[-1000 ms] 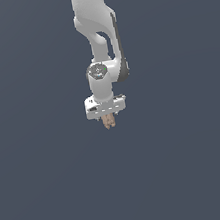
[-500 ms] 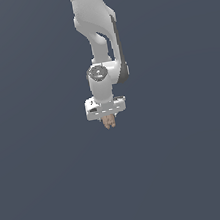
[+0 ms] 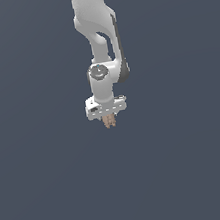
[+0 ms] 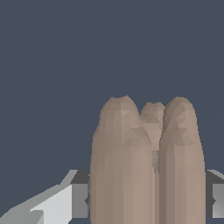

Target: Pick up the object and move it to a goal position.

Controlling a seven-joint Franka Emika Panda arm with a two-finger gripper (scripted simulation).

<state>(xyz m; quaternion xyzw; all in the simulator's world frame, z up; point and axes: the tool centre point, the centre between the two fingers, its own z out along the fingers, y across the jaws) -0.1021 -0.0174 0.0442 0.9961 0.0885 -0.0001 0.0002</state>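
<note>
The white gripper (image 3: 109,118) points straight down from the arm (image 3: 100,42), its jaws closed onto the object (image 3: 109,122), a tan-brown lumpy piece (three rounded lobes in the wrist view (image 4: 146,162)) that sits between the jaws and sticks out beyond their tips.

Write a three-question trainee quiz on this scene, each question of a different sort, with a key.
1. True or false: the tan lumpy object lies on the ground away from the gripper.
2. Multiple choice: in the exterior view, the object sticks out (A) above the gripper, (B) below the gripper, (C) off to one side, well apart from it.
3. Fill in: in the wrist view the object shows three rounded ____.

Key: 1 false, it sits between the jaws. 2 B. 3 lobes.
</note>
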